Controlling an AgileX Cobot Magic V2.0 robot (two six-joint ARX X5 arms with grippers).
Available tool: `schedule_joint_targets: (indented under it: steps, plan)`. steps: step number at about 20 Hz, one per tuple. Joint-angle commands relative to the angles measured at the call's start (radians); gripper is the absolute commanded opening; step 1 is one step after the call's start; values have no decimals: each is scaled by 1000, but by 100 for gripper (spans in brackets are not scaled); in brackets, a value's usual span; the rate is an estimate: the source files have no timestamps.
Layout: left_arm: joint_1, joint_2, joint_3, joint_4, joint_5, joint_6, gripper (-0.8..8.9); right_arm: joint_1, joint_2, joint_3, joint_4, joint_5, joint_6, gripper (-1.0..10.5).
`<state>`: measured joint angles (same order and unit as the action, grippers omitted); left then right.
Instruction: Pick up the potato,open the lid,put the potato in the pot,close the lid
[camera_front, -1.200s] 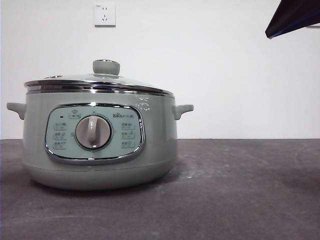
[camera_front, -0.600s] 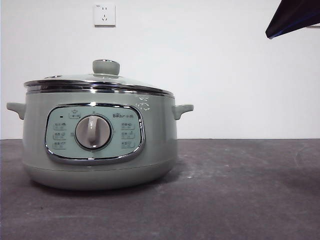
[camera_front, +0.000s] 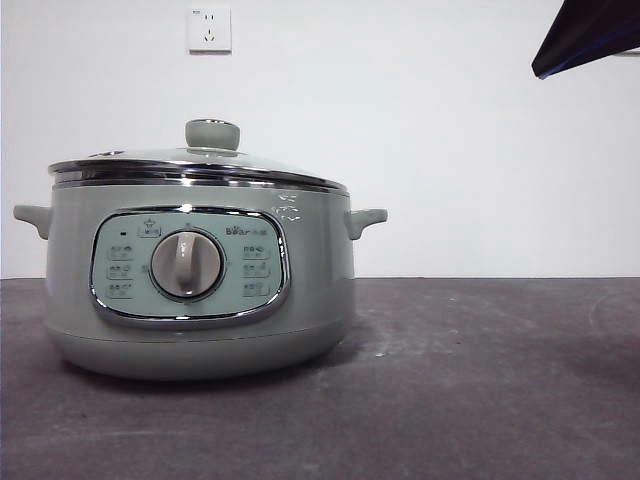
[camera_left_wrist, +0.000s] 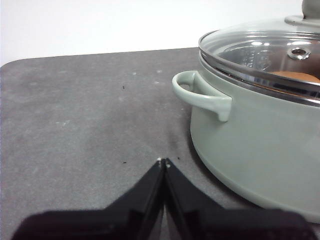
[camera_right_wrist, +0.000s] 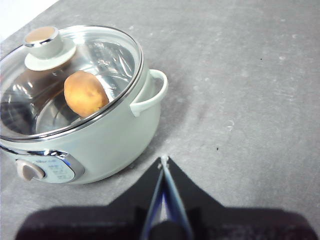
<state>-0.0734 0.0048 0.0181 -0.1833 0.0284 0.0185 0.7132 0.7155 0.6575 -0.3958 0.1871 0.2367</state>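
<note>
Resting inside the lidded pot (camera_right_wrist: 100, 135), the potato (camera_right_wrist: 85, 93); both grippers (camera_left_wrist: 163, 161) (camera_right_wrist: 163, 158) closed, apart.

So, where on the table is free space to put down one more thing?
The grey table lies bare beyond both side handles of the pot and in front of its dial. The pot itself is taken: the lid is on, the potato inside. Both grippers hang shut over bare table.
</note>
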Motion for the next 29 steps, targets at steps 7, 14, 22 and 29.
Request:
schedule_joint_targets:
  steps: [7,14,22,29]
  plan:
    - [3,-3,-14,-1,-1,2,-4,0,-2,-3,4,3,8,1]
    - [3,-3,-14,-1,-2,2,-4,-74,-69,-23,-28,10,-294,1]
    - [3,-3,-14,-1,-1,2,-4,-499,-487,-397,205,-264,-314,1]
    - [3,-3,-14,-1,-1,2,-4,-518,-684,-585,269,-291,-239,1]
